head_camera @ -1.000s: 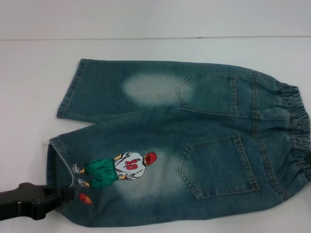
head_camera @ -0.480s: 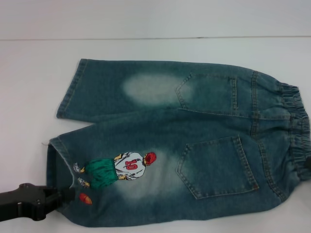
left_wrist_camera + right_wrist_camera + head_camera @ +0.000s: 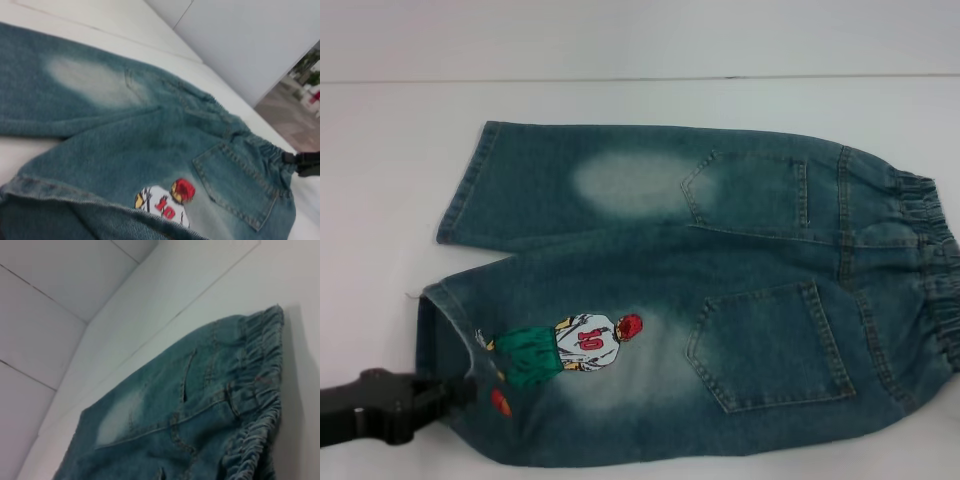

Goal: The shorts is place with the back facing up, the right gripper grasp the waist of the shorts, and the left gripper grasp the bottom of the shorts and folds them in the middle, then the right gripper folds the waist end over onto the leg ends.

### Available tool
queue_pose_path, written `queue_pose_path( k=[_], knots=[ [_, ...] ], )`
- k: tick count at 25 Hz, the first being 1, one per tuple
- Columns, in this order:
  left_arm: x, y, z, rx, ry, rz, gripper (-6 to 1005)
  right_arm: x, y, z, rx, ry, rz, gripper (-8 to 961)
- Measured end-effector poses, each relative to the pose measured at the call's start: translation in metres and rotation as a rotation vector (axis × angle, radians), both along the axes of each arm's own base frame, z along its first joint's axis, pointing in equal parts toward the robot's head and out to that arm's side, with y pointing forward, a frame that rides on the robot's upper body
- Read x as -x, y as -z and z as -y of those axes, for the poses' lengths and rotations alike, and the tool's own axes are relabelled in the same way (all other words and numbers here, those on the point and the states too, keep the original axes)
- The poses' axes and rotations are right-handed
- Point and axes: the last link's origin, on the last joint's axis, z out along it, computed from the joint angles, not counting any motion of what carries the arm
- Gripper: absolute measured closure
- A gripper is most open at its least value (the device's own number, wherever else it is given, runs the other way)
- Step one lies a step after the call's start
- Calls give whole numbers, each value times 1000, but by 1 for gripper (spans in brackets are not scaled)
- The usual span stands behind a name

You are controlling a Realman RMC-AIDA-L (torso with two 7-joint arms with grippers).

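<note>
The denim shorts (image 3: pixel 700 300) lie back side up on the white table (image 3: pixel 380 200), with two back pockets showing and an embroidered figure (image 3: pixel 575 345) on the near leg. The elastic waist (image 3: pixel 930 270) is at the right and the leg ends at the left. At the lower left, my left gripper (image 3: pixel 460 392) is shut on the hem of the near leg, which curls up over the figure's feet. My right gripper is out of the head view. The left wrist view shows my right gripper (image 3: pixel 292 161) clamped on the near corner of the waistband (image 3: pixel 270 150).
The far leg (image 3: pixel 550 185) lies flat toward the back left. Bare white table surrounds the shorts on the left and at the back, with a wall (image 3: pixel 640 35) beyond the table's far edge.
The near leg's hem has risen and curled inward, now covering the figure's feet. The left gripper has shifted slightly. The dark right gripper tip at the right edge has left the head view.
</note>
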Motion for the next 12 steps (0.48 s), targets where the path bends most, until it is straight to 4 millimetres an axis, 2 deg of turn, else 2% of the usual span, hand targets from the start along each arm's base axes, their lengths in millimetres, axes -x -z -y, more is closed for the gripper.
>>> queue_pose_path(
  k=[6, 12],
  knots=[
    [-6, -10, -6, -66, -16, 93, 955, 4, -9, -1, -51, -13, -46, 911],
    [-5, -18, -32, -191, -114, 185, 954, 25, -13, -20, -163, -78, -146, 911]
  ],
)
